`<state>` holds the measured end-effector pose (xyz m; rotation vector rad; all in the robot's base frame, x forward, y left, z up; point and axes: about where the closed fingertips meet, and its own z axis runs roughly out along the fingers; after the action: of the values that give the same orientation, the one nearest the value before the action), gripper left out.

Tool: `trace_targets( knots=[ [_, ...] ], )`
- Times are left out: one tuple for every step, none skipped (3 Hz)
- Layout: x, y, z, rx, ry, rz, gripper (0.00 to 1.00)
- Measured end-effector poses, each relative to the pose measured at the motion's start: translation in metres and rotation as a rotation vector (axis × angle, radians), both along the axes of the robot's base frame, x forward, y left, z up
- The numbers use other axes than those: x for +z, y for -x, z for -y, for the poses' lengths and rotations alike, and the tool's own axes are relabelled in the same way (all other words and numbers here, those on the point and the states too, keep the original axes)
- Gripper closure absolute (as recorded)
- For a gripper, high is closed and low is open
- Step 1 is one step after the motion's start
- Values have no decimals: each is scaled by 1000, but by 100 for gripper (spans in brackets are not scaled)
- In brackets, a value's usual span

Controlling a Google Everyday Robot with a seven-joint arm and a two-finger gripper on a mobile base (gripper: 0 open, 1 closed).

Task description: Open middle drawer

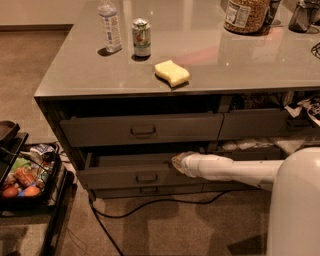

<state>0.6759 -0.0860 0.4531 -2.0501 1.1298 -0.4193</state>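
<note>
Some of the job looks done: below the worktop's front edge, toward its left corner, the middle drawer stands slightly out, with most of its travel left, I judge. The arm hides the drawer's right end. The gripper sits at the drawer front's top rim; whether it grips cannot be told.

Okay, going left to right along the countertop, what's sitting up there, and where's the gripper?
Water bottle → soda can → yellow sponge → jar. The gripper is below them, at the top edge of the partly open middle drawer.
</note>
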Motion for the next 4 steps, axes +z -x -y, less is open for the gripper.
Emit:
trace_targets(
  knots=[
    [-19, -3, 3, 26, -22, 6, 100],
    [-16, -4, 2, 26, -23, 6, 100],
    [-16, -5, -4, 21, -49, -12, 100],
    [-8, -24, -15, -4, -116, -70, 100]
  ],
)
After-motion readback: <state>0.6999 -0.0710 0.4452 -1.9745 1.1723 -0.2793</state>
